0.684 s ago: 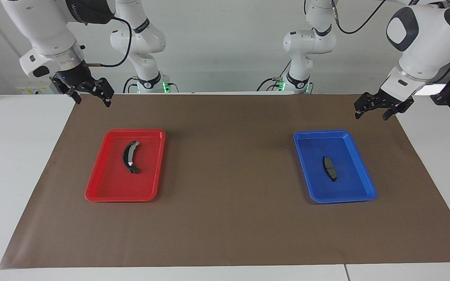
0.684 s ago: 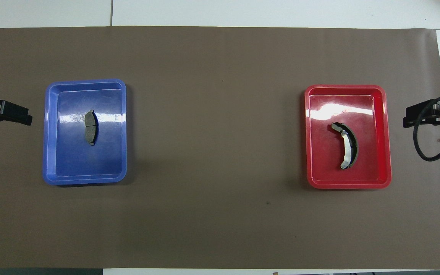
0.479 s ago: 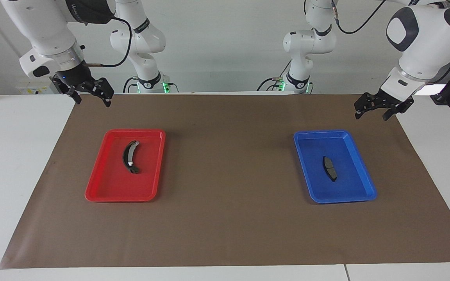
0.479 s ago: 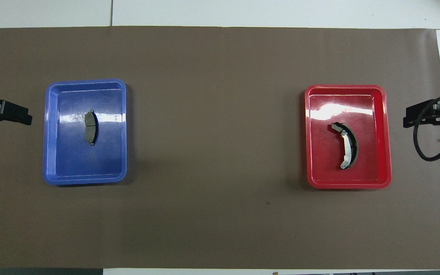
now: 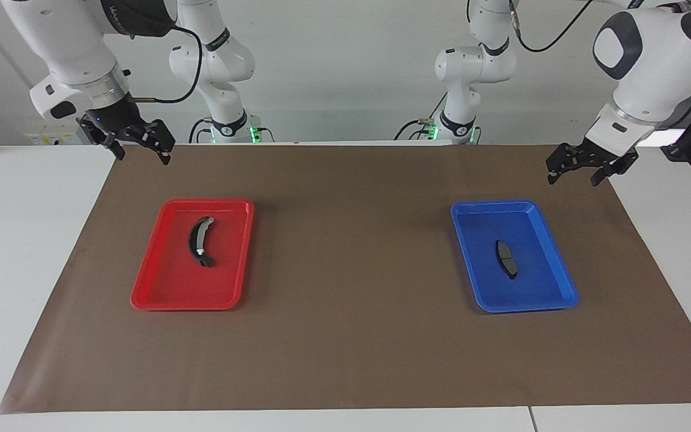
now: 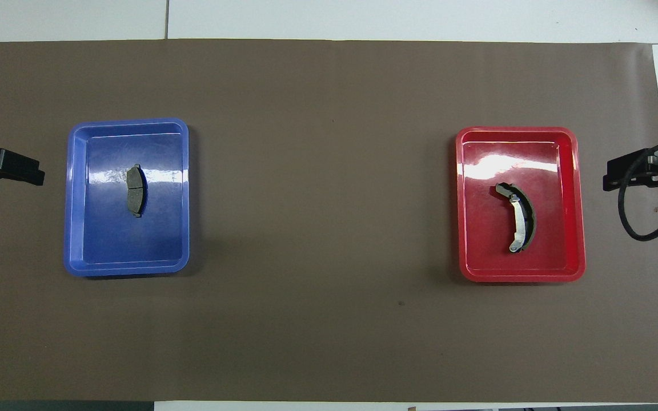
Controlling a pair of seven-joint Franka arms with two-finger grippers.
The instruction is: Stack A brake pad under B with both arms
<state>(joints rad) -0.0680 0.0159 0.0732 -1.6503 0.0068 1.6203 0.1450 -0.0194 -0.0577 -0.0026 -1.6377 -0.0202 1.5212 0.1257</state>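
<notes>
Left gripper [image 5: 583,168], fingers spread, empty, nudges slightly sideways, upper right of facing view. Right gripper [image 5: 137,143] open, empty, waits. Pad [image 5: 506,258] in blue tray [image 5: 552,298], shoe [image 5: 199,241] in red tray [image 5: 147,298]: nothing grasped yet.

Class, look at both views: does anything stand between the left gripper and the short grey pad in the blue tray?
Nothing visible does. The left gripper hangs open over the brown mat, and the pad lies alone in the blue tray.
</notes>
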